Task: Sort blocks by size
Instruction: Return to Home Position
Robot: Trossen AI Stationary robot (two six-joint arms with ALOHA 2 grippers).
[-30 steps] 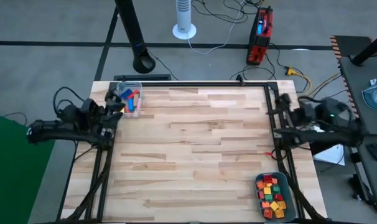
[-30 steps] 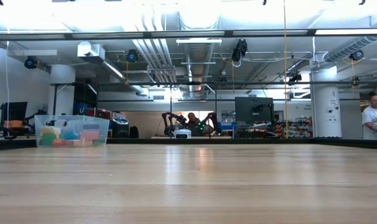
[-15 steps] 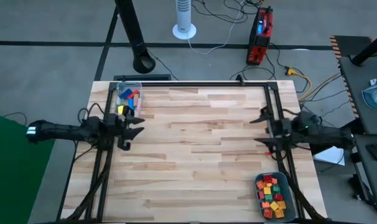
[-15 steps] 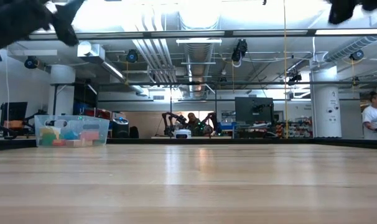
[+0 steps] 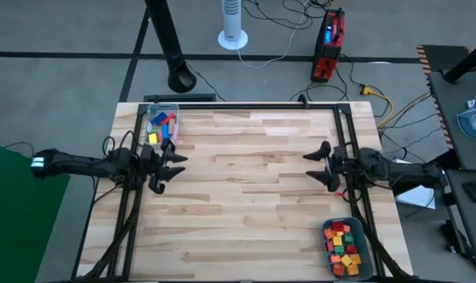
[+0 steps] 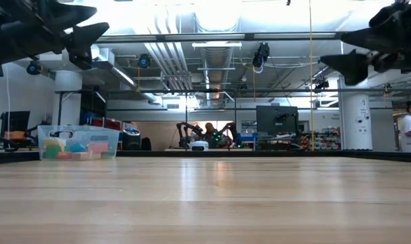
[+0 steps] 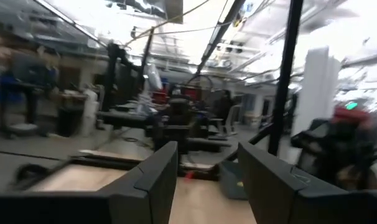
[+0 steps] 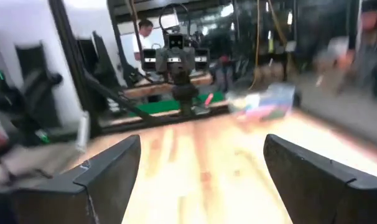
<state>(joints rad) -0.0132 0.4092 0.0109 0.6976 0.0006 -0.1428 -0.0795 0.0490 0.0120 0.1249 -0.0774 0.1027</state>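
You have a pale wooden table top of jointed planks under both pincers: smooth, with a soft sheen in the low view. The left pincer and right pincer are dark and matt, and their flat fingers look like moulded plastic. Just beyond the left pincer, the clear plastic box is glossy and see-through. Near the right pincer, the grey-blue plastic tray looks matt, and its small coloured plastic blocks are smooth and shiny. Thin black metal rails edge the table.
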